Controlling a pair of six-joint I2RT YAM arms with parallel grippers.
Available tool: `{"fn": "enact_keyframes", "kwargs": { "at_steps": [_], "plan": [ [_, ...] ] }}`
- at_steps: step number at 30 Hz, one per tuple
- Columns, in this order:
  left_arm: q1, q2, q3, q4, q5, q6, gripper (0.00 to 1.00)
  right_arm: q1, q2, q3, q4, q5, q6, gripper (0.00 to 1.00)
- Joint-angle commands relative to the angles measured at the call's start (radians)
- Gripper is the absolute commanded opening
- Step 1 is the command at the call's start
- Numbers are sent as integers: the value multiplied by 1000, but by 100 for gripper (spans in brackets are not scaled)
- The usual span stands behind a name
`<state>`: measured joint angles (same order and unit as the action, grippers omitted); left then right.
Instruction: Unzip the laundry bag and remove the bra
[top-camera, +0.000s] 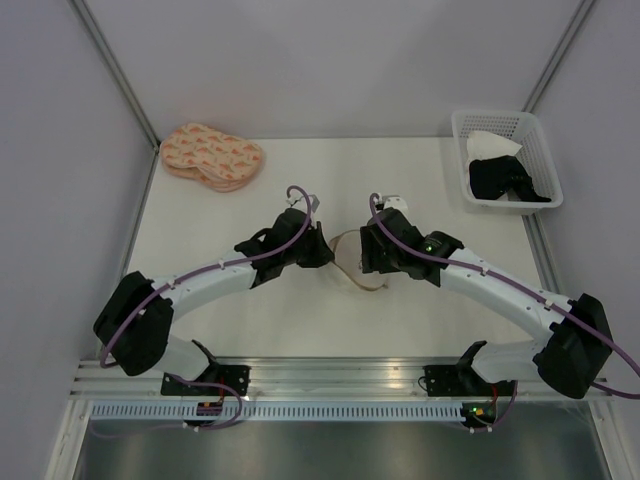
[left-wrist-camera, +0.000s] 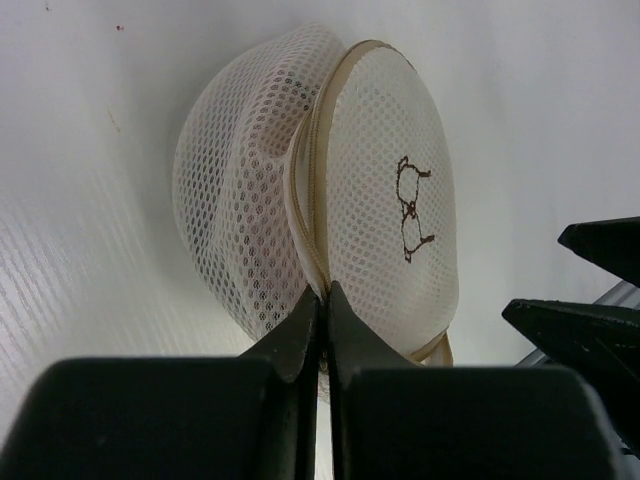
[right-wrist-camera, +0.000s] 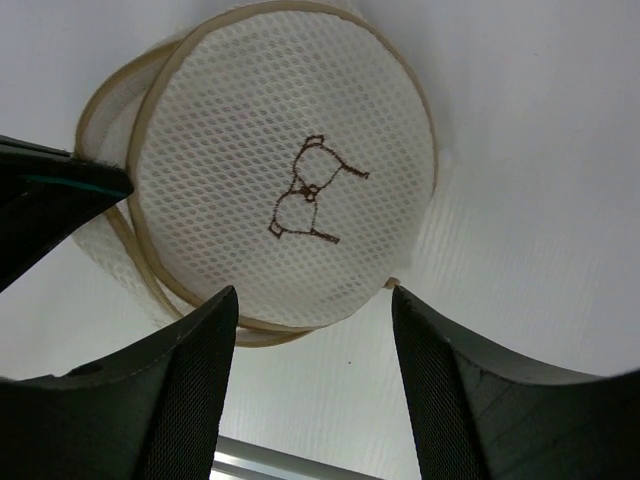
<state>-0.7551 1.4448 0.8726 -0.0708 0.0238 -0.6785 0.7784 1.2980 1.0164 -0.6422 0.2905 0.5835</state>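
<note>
The laundry bag (left-wrist-camera: 260, 190) is white mesh with a cream edge and a small brown line drawing (right-wrist-camera: 305, 192). At ten o'clock, the pads (top-camera: 211, 156) are peach with pink marks. At two o'clock, a white criss-cross basket (top-camera: 492, 120) holds black cloth (top-camera: 500, 180).

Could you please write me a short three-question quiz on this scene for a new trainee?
1. Fill in: the black fabric garment lies in the white plastic lattice ____.
2. True or false: the jaws of the right gripper stand open.
3. The shut fingertips of the left gripper meet at: A) the peach oval patterned pads; B) the zipper seam of the white mesh drum-shaped laundry bag; C) the black garment.
Key: 1 basket; 2 true; 3 B.
</note>
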Motion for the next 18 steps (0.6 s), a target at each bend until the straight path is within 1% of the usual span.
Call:
{"fn": "enact_keyframes", "kwargs": {
  "at_steps": [1, 3, 6, 7, 11, 14, 18],
  "plan": [
    [-4, -38, -16, 31, -13, -3, 2, -4, 1, -1, 82, -100, -22, 68],
    [-4, -56, -40, 60, 5, -16, 2, -4, 12, -9, 136, -187, -27, 67],
    [-4, -86, -95, 129, 34, -41, 2, -5, 33, -19, 200, -255, -21, 69],
    [-4, -96, -134, 179, 51, -56, 2, -4, 41, -19, 210, -269, -22, 69],
    [-4, -147, -227, 299, 108, -92, 2, -4, 83, -21, 245, -286, -14, 70],
    [-4, -175, -264, 342, 143, -98, 2, -4, 116, -16, 263, -286, -10, 70],
    [-6, -187, -285, 355, 165, -105, 2, -4, 161, 4, 279, -287, -4, 70]
  ]
}}
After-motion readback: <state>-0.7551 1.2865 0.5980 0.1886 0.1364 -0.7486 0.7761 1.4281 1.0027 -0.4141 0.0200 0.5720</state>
